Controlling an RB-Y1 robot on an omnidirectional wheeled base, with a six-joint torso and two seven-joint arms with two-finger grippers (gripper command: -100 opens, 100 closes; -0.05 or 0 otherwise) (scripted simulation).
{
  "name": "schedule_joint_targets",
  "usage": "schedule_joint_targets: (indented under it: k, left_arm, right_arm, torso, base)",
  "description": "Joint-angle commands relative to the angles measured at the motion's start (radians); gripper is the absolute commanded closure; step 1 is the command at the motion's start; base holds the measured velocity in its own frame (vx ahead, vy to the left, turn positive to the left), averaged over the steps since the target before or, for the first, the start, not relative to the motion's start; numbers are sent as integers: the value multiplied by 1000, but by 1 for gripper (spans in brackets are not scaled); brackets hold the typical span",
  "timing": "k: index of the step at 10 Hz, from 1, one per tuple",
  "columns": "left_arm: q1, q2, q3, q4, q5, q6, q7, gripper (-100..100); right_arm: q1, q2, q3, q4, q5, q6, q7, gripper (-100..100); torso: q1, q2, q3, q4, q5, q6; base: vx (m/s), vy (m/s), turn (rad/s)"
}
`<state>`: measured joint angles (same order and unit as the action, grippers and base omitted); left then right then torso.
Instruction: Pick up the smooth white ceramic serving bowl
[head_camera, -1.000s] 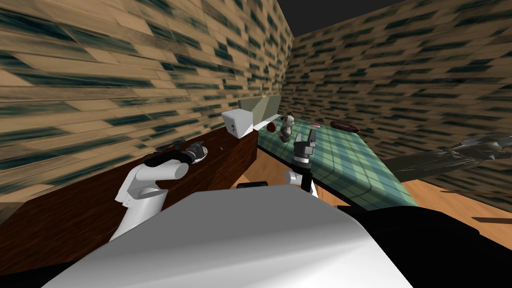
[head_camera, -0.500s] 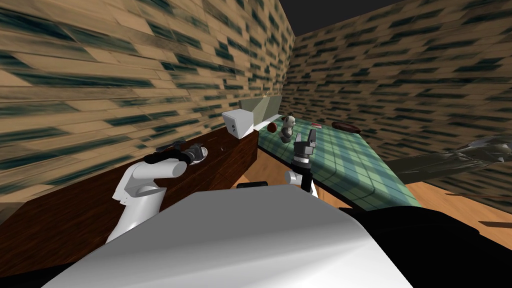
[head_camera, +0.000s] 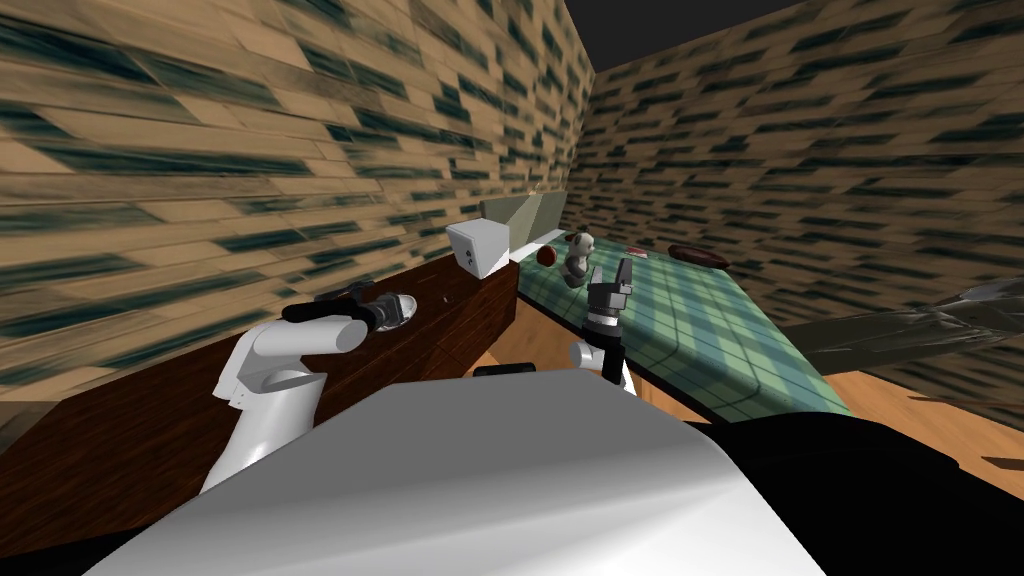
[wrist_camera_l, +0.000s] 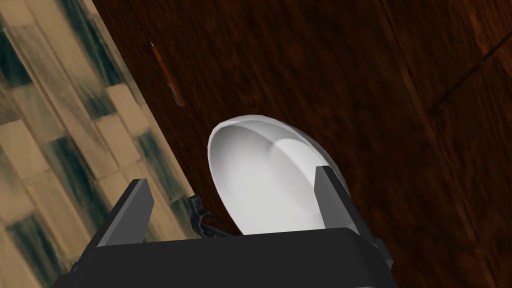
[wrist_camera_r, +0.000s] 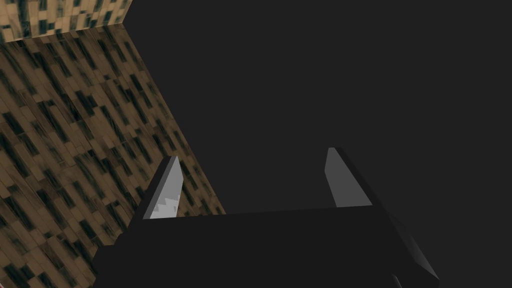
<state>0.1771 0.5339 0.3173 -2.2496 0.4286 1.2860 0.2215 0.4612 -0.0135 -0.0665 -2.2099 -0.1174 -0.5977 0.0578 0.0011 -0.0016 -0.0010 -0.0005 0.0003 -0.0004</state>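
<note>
A smooth white bowl (wrist_camera_l: 270, 185) sits on the dark brown wooden dresser top (wrist_camera_l: 390, 100), close to the wall. My left gripper (wrist_camera_l: 231, 176) hangs right over it, open. One finger (wrist_camera_l: 332, 200) stands over the bowl's rim on one side, and the other finger (wrist_camera_l: 127, 210) is apart from the bowl on the wall side. In the head view the bowl (head_camera: 405, 303) shows at the tip of my left gripper (head_camera: 388, 308). My right gripper (head_camera: 612, 280) points upward beside the bed, open and holding nothing.
A thin pencil (wrist_camera_l: 169, 75) lies on the dresser beyond the bowl, and a small black object (wrist_camera_l: 200, 220) lies beside the bowl. A white box (head_camera: 478, 248) stands at the dresser's far end. The green plaid bed (head_camera: 690, 330) holds a panda toy (head_camera: 577, 258), a brown ball (head_camera: 546, 256) and a dark dish (head_camera: 697, 254).
My left elbow and forearm have shifted a little left and up over the dresser. The bowl stays at the gripper's tip. The right arm has not moved.
</note>
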Motion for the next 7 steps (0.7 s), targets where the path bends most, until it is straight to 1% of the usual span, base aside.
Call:
schedule_joint_targets:
  k: [1,2,3,4,5,6,7]
  left_arm:
    - [-4,2,1,3,2,33,3,-100]
    - [-14,9,16,11,22,70,20,-100]
    - [-14,9,16,11,22,96,20,-100]
    - [-23,16,29,19,41,125,37,-100]
    - [-23,16,29,19,41,152,37,-100]
    - [-23,16,29,19,41,167,37,-100]
    - [-31,22,42,26,59,208,52,-100]
  right_arm:
    - [0,0,0,0,0,0,0,0]
    - [0,0,0,0,0,0,0,0]
    - [0,0,0,0,0,0,0,0]
    - [0,0,0,0,0,0,0,0]
    - [0,0,0,0,0,0,0,0]
    - [0,0,0,0,0,0,0,0]
    - [0,0,0,0,0,0,0,0]
  torso:
    - [0,0,0,0,0,0]
    - [0,1,0,0,0,0]
    - [0,0,0,0,0,0]
    - [0,0,0,0,0,0]
    - [0,-1,0,0,0,0]
    - [0,-1,0,0,0,0]
    - [0,1,0,0,0,0]
  base:
    - [16,3,-1]
    - [32,12,52]
    - [34,10,32]
    - [44,9,54]
    - [39,9,29]
    - [16,7,-8]
    - [28,15,45]
